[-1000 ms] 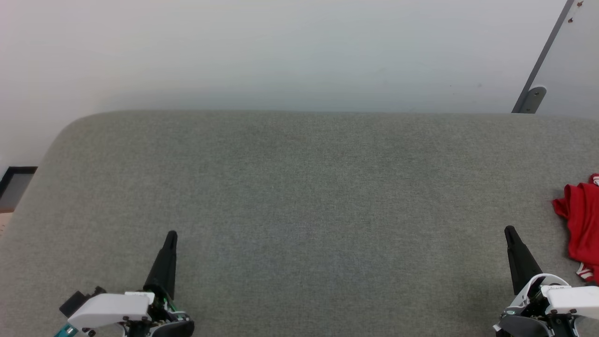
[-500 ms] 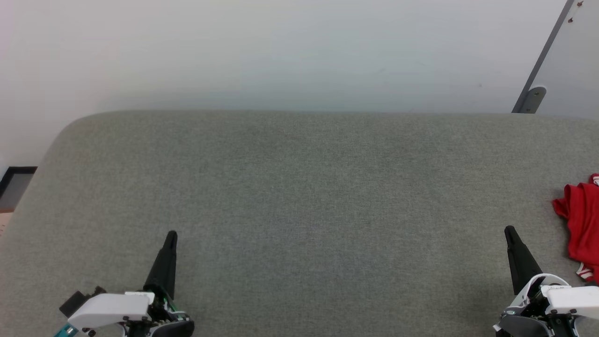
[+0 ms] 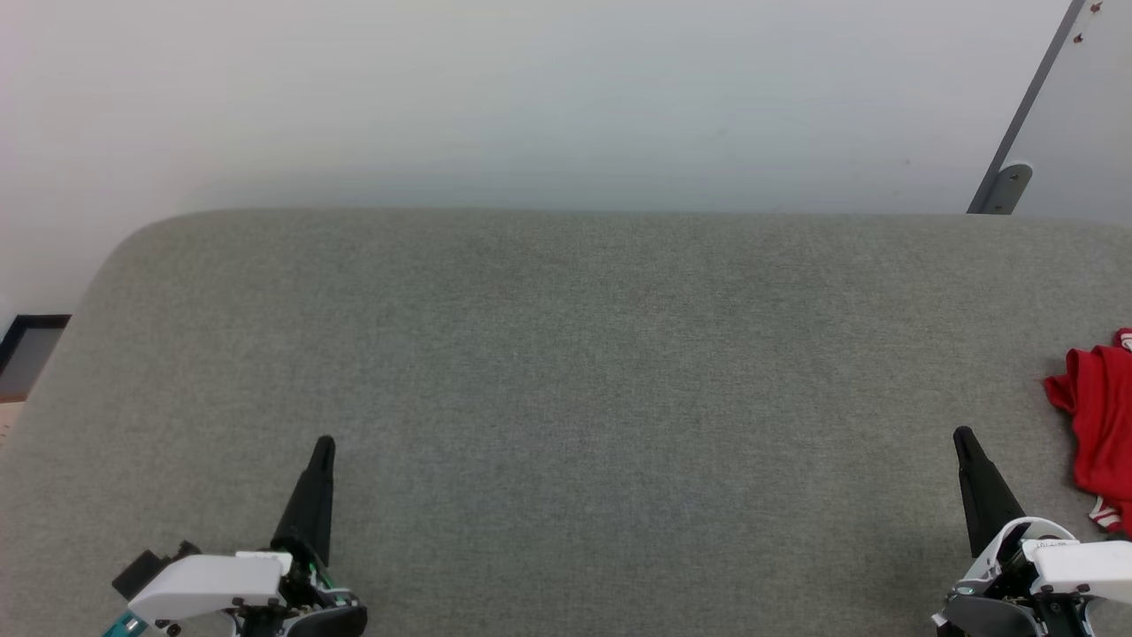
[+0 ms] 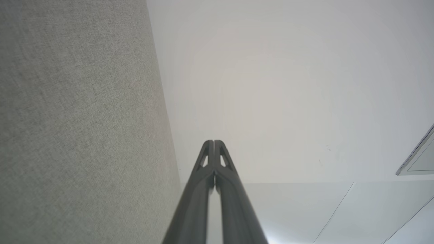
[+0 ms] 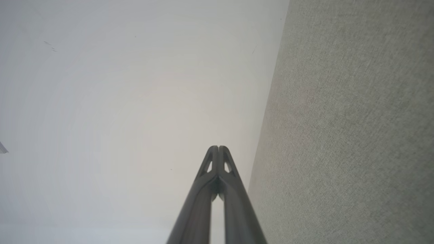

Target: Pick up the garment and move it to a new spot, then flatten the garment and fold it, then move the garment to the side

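Nothing has shifted over the last second, so the task stands still. At lower left the left gripper (image 3: 324, 445) has its fingers pressed together, empty. At lower right the right gripper (image 3: 962, 435) is the same. At the right edge, cut by the frame, the red garment (image 3: 1097, 425) lies bunched on the grey padded surface (image 3: 566, 354). Its long axis runs top to bottom, with striped trim at the lower end.

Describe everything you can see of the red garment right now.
The garment is red, thin-looking cloth, bunched up with folds, not spread flat. Red-white striped trim shows at its top and lower edge. It lies on the grey fabric surface at the head view's right edge, which cuts it off. The right gripper, shut, stands apart to its left.
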